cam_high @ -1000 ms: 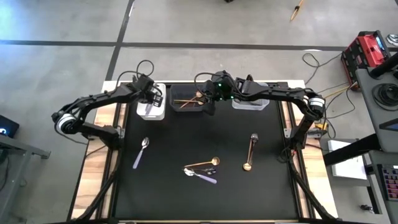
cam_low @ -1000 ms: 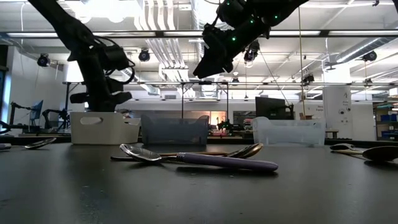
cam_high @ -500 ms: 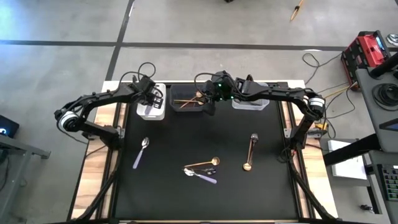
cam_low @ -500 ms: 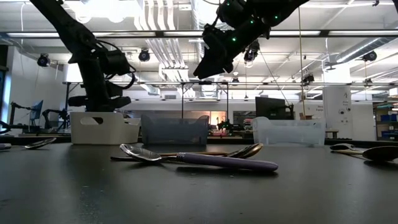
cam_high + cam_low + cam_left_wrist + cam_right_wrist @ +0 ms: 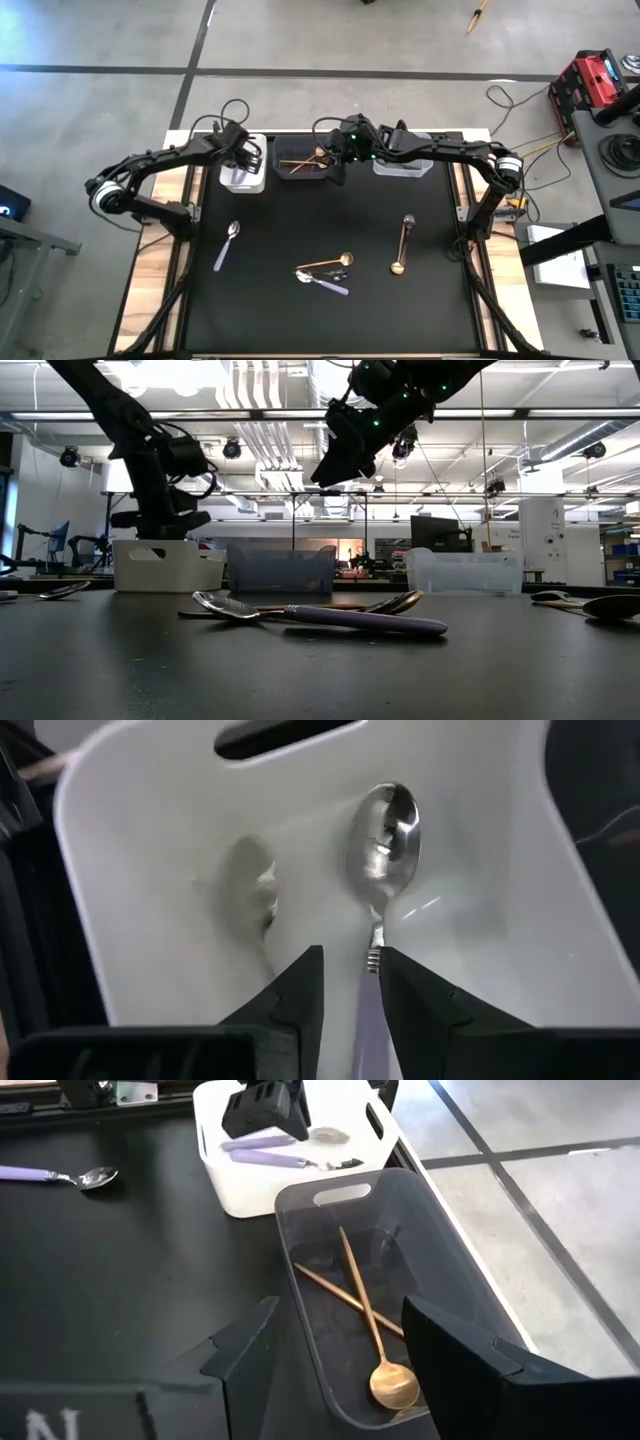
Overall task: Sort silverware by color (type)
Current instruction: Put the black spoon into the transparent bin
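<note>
My left gripper [image 5: 350,970] hangs over the white bin [image 5: 243,176] at the back left, pointing steeply down, fingers apart. A lilac-handled silver spoon [image 5: 383,830] lies in that bin, its handle running up between the fingers. My right gripper [image 5: 340,1370] hovers open and holding nothing above the dark bin [image 5: 440,1250], where two gold utensils [image 5: 365,1315] lie. On the mat lie a lilac spoon [image 5: 226,245], a crossed gold and lilac pair [image 5: 325,272], and a gold spoon beside a dark one [image 5: 402,245]. My left gripper has the spoon's lilac handle [image 5: 368,995] in the gap between its fingers, close to one finger [image 5: 420,1005]; the gap is wider than the handle, and I cannot tell whether that finger touches it. The spoon's bowl lies on the bin's floor.
A clear bin [image 5: 402,166] stands right of the dark one along the mat's far edge. A second lilac handle [image 5: 262,1143] shows in the white bin. Wooden table edges flank the black mat [image 5: 280,220]. The mat's near edge is bare.
</note>
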Available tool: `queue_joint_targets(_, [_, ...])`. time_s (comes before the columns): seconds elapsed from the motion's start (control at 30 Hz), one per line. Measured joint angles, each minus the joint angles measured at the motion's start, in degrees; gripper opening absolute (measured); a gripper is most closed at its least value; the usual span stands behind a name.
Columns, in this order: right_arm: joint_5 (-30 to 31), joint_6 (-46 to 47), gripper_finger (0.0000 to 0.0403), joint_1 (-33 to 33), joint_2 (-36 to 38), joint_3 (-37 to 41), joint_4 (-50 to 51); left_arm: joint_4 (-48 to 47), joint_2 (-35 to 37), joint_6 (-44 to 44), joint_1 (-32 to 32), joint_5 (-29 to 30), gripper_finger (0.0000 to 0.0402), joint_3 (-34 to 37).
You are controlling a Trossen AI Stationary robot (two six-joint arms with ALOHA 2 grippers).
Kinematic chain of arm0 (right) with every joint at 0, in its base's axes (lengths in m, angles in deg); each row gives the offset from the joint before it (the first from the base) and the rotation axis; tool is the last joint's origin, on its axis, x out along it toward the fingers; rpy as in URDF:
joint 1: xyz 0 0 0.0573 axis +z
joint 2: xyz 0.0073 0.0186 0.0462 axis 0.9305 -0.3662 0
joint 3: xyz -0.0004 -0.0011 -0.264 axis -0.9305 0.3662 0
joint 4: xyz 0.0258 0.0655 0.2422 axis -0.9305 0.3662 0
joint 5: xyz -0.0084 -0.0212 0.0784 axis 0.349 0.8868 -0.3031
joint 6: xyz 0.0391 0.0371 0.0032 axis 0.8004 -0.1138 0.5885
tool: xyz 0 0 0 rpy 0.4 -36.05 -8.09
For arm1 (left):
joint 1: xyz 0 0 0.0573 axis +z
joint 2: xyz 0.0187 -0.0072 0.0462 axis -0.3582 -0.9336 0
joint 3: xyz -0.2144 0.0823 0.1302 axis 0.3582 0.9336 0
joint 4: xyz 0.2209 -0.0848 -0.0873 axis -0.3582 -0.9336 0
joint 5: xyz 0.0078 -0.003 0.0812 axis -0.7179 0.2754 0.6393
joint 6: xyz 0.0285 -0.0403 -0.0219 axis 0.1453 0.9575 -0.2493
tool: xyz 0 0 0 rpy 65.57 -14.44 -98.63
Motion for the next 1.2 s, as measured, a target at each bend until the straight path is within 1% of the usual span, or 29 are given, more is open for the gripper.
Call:
queue_joint_targets(0.13, [0.0, 1.91, 0.0203, 0.0, 0.0, 0.0, 0.96, -0.06, 4.2, -1.83, -1.17, -0.02, 0.0084, 0.0])
queue_joint_targets(0.37, [0.09, 9.21, 0.0203, 0.34, 0.0, -0.34, 3.38, 0.38, 15.37, -7.32, -4.11, -0.04, 0.0084, 0.0])
queue_joint_targets(0.5, [-0.04, 14.05, 0.0203, 1.23, 0.0, -0.72, 3.94, 2.32, 20.89, -10.1, -6.91, -0.07, 0.0084, 0.02])
queue_joint_targets(0.63, [-0.33, 18.32, 0.0203, 2.82, 0.0, -1.17, 5.54, 6.36, 24.65, -12.61, -11.05, -1.55, 0.0084, 0.07])
queue_joint_targets(0.83, [-0.51, 22.76, 0.0203, 7.12, 0.0, -2.6, 11.62, 14.51, 26.72, -18.75, -17.48, -5.09, 0.0084, 0.09])
queue_joint_targets(0.93, [-0.49, 24.49, 0.0203, 9.47, 0.0, -2.85, 12.88, 17.25, 26.8, -21.63, -19.76, -7.58, 0.0084, 0.09])
queue_joint_targets(1.07, [-0.5, 28.37, 0.0203, 12.27, 0.0, -3.65, 15.46, 19.44, 26.71, -24.16, -21.25, -10.79, 0.0085, 0.09])
queue_joint_targets(1.2, [-0.46, 33.29, 0.0203, 15.12, 0.04, -3.76, 17.1, 20.31, 26.71, -25.69, -21.34, -11.06, 0.0085, 0.11])
